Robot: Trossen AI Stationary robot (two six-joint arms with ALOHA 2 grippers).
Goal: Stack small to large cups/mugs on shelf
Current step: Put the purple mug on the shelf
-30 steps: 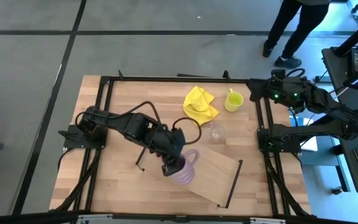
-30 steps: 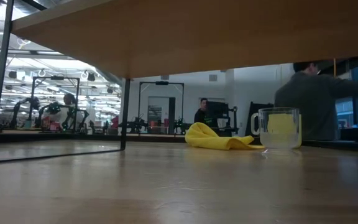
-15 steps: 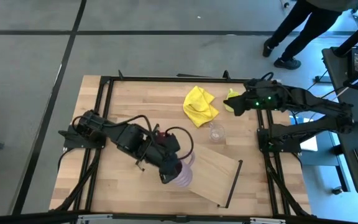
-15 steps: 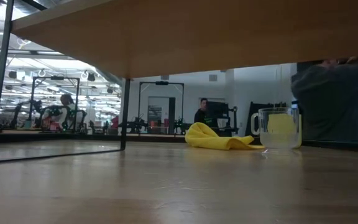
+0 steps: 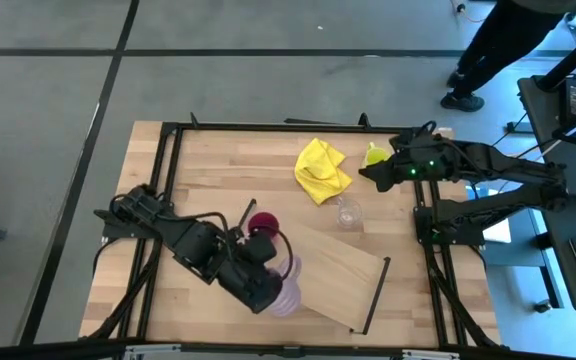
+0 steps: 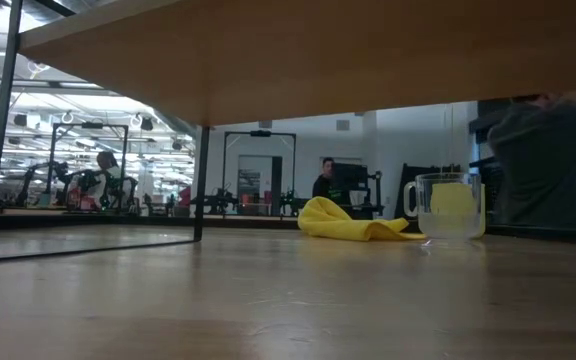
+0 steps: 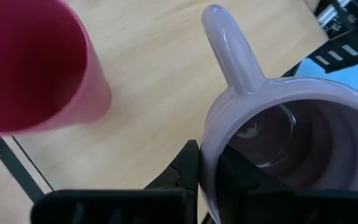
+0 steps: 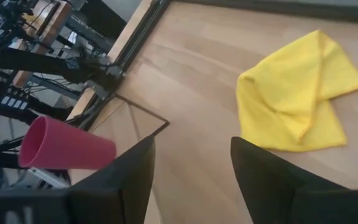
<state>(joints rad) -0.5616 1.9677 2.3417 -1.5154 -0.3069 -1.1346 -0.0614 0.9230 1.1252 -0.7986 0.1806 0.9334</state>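
Observation:
My left gripper (image 5: 268, 285) is shut on the purple mug (image 5: 286, 292) over the shelf's (image 5: 333, 265) near left part. The red cup (image 5: 261, 223) stands upright on the shelf's left end, and it also shows in the left wrist view (image 7: 30, 68). My right gripper (image 5: 366, 175) is open and empty at the far right. It hangs beside the yellow-green mug (image 5: 372, 152), which it partly hides. The clear glass tumbler (image 5: 347, 213) stands on the table between the shelf and the yellow cloth (image 5: 321, 168). My left gripper pinches the purple mug's rim wall (image 7: 207, 155) beside the handle (image 7: 229, 53). One finger is inside the mug (image 7: 232, 174) and one is outside (image 7: 188, 168). The fingers come slanting down from the table's left. The mug's mouth faces up; whether its base rests on the shelf I cannot tell.
The shelf lies slantwise, with black rails at its ends (image 5: 372, 295). In the low view its board (image 6: 318, 50) spans overhead, with the tumbler (image 6: 448, 205) and the cloth (image 6: 358, 220) beyond. A person (image 5: 498, 40) stands past the table's far right corner.
My left gripper has gone toward the table's near edge with the purple mug, and the arm has swung clear of the red cup, which now shows. My right gripper has gone toward the table's left, up to the yellow-green mug.

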